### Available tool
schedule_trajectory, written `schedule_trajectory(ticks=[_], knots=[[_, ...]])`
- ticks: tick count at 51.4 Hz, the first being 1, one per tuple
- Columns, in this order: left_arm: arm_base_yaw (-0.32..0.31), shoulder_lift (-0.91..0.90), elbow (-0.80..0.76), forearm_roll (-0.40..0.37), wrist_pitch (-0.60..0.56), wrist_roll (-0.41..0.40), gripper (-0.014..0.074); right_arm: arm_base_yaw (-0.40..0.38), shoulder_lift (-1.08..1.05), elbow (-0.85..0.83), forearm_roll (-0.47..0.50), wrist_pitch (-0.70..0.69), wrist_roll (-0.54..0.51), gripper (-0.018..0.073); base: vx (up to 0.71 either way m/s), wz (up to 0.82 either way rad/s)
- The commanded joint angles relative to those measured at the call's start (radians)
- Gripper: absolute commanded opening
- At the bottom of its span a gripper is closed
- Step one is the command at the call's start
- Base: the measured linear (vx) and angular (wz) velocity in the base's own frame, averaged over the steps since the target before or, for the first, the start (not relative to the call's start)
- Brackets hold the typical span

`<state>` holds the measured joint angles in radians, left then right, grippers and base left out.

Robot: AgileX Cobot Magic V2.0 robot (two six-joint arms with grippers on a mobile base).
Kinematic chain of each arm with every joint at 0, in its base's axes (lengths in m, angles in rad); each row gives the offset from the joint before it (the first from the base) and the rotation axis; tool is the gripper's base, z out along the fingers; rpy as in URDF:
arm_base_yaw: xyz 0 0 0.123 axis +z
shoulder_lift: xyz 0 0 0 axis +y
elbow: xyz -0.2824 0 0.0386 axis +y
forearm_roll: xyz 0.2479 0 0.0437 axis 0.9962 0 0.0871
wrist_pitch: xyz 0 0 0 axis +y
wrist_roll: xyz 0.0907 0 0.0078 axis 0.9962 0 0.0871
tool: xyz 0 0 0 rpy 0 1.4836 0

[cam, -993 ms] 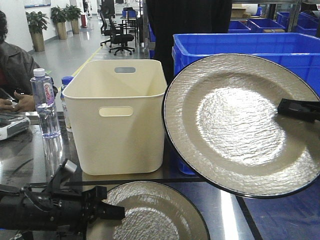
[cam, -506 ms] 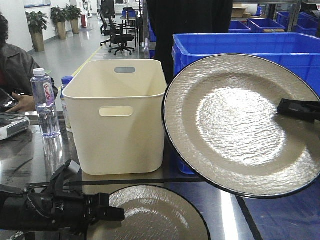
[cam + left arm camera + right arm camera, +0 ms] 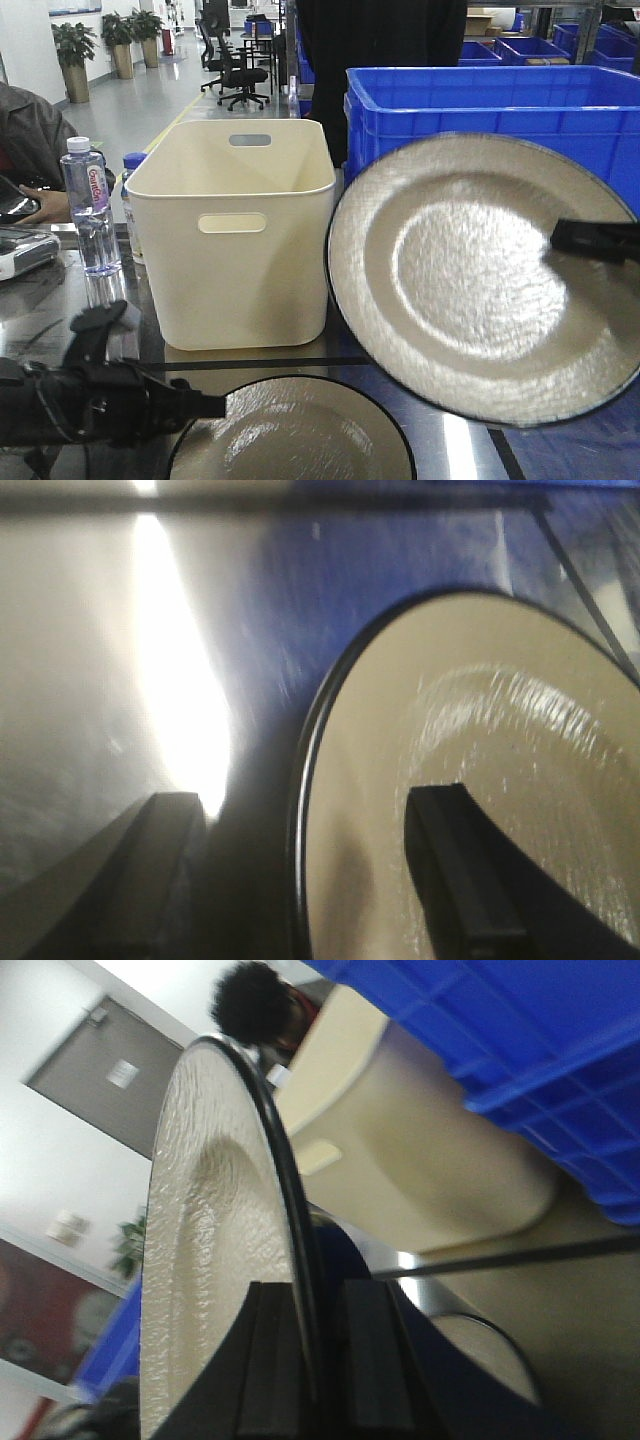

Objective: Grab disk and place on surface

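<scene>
Sinking toward the steel desk, the raised disk hangs lower than half a second ago — set-down likely starting — near the second disk lying flat there, right claw clenched on the raised rim, left claw released astride the flat one's edge.

Water bottle label — red lettering, apparently "Ganten".

The black left arm lies low and nearly level. The left tool, black and two-fingered, has its fingers wide apart and grips nothing. The right tool is raised, both fingers pressed on the edge of the tilted round silvery disk.
</scene>
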<state>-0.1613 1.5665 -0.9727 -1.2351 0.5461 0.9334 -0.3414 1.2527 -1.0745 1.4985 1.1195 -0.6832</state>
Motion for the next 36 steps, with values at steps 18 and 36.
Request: schedule_trajectory(ticks=[18, 36], knots=[[0.102, -0.493, -0.033, 0.109, -0.012, -0.024, 0.0162, 0.161, 0.044, -0.032, -0.135, -0.185, 0.056, -0.0001, 0.00, 0.00], [0.105, -0.690, -0.033, 0.172, 0.046, -0.072, -0.0008, 0.417, 0.265, -0.032, -0.133, -0.269, 0.052, 0.0001, 0.00, 0.00]])
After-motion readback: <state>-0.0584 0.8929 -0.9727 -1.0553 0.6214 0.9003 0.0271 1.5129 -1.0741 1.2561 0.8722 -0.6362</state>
